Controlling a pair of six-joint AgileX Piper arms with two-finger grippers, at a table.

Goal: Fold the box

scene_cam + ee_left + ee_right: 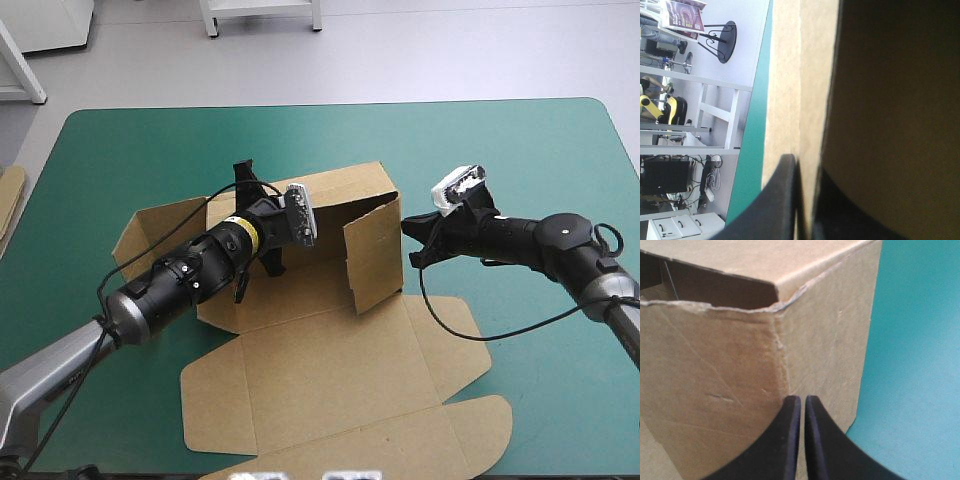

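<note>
The brown cut-board box (330,385) lies at the middle of the teal-green covered surface (520,160), its long axis running from my left to my right and slightly skewed. Its far long wall (340,190) stands upright, as does the short wall (375,255) at my right. The end flaps (150,228) at my left lie flat and splayed. The broad lid panel (340,425), with its own flaps, lies flat toward the near edge.

My left hand (805,167) reaches over the box floor and is clamped on the far wall. The board stands between the two black fingers, with dark interior on one side and the surface on the other.

My right hand (801,399) is clenched and holds nothing. Its fingers meet in a point that rests against the outside of the box, at the creased corner where the right wall joins its near, folded-in flap. The box therefore lies directly ahead of this hand, toward my left.

The part-formed tray holds nothing. Only bare board shows on its floor, with my left arm above it.

Judgement: the right end is the one in hand, and my right hand is the nearer to it. Any push there runs along the long axis, so the left hand's hold on the far wall must keep the box from sliding. The flat left end lies nearer my left arm.

More brown board (8,200) shows at the surface's left edge.
</note>
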